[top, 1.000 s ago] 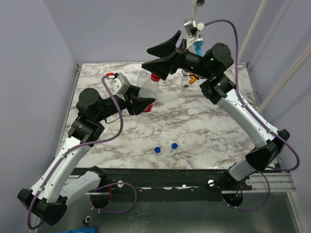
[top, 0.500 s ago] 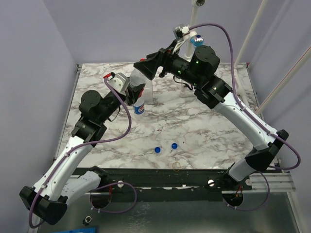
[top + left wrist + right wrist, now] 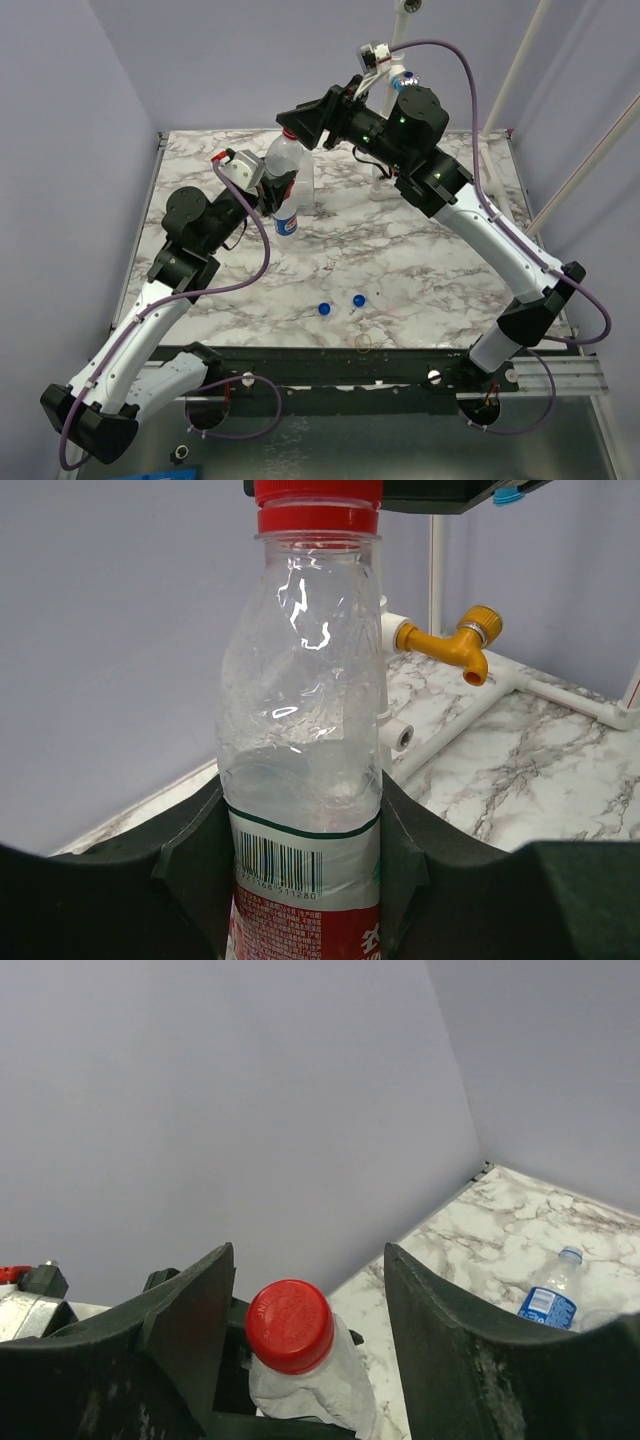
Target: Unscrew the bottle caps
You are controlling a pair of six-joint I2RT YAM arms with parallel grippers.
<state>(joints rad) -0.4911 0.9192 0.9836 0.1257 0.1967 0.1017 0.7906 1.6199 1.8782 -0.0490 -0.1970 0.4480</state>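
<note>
Two claws meet at one upright bottle [image 3: 300, 730]: the left claw [image 3: 300, 870] clamps its middle, the right claw [image 3: 306, 1265] straddles its red cap [image 3: 290, 1325], jaws apart. Thin walls look crushable; pinch the stiff cap's sides.

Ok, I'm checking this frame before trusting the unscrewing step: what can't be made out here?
- Right wrist: the blue-labelled bottle is tiny and partly behind the right pincer finger; capped or not, unclear.
- Left wrist: the red-labelled bottle base drops below the frame edge under the left pincer; the red cap top is cut off above.
- Top view: the right pincer covers the cap; contact unclear.
</note>
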